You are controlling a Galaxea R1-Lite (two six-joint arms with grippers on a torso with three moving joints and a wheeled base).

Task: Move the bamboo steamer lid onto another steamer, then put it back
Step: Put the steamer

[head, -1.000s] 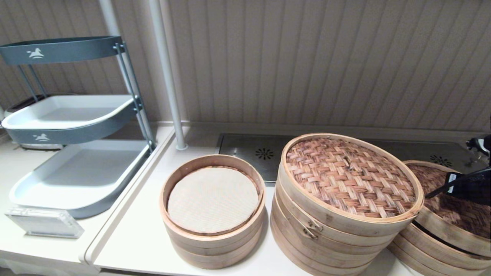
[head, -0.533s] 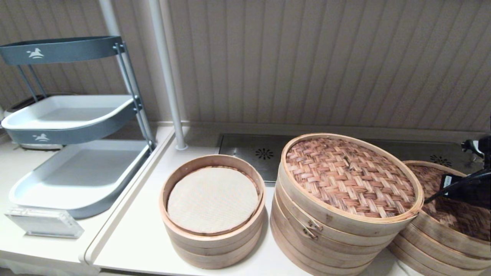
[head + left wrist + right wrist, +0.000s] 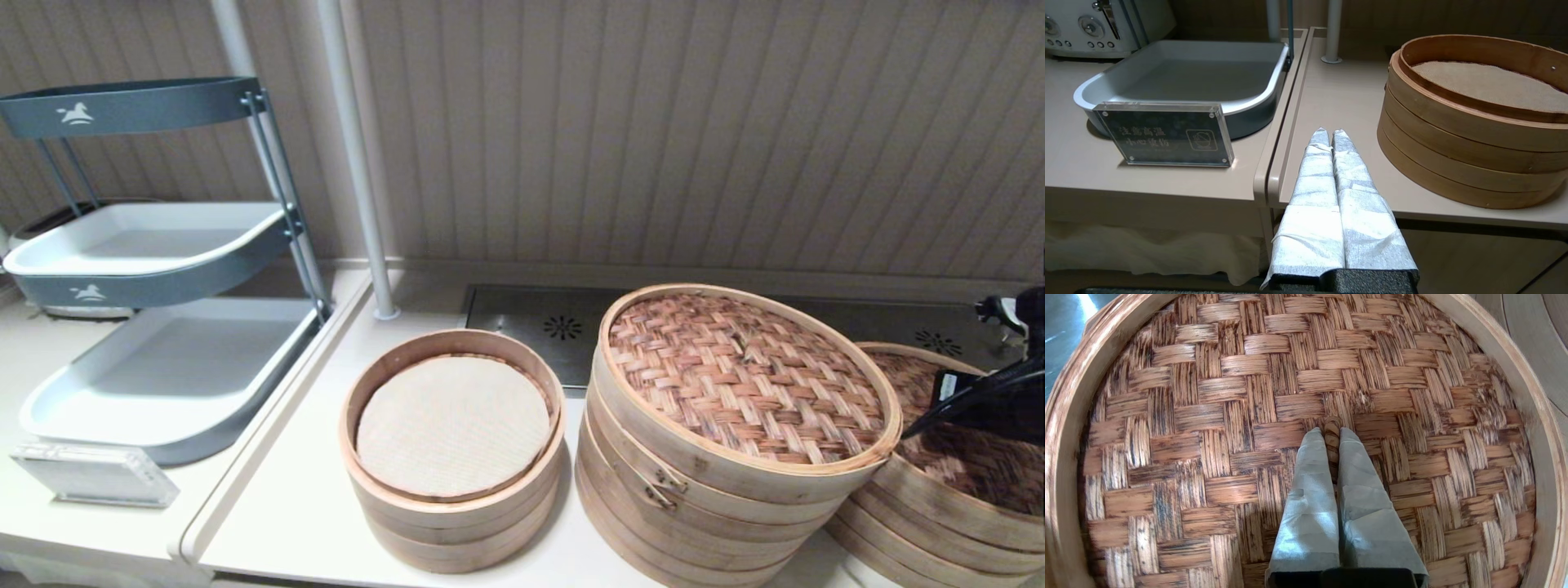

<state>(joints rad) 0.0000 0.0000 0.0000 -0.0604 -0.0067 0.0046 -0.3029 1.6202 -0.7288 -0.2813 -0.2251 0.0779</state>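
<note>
The bamboo steamer lid (image 3: 971, 461), dark brown weave inside a pale band rim, rests level on the low stack at the far right. In the right wrist view the lid (image 3: 1229, 416) fills the picture. My right gripper (image 3: 1332, 435) is shut on its small centre knot (image 3: 1332, 425), which shows between the taped fingertips. From the head camera the right gripper (image 3: 976, 408) hangs over the lid's middle. The other steamer (image 3: 718, 482), the tallest stack, stands just left with its tan-reddish lid (image 3: 743, 376) on. My left gripper (image 3: 1329, 132) is shut and holds nothing, parked by the table's front edge.
A smaller steamer with a white cloth liner (image 3: 453, 425) stands left of the tall stack. A grey tiered tray rack (image 3: 163, 253), an acrylic sign (image 3: 94, 475) and a white pole (image 3: 359, 180) are further left. A metal drain panel (image 3: 531, 314) lies against the back wall.
The dark lid was tilted up with a dark gap under its front rim; it has come down and now lies flat on its stack. The right gripper stays on the knot.
</note>
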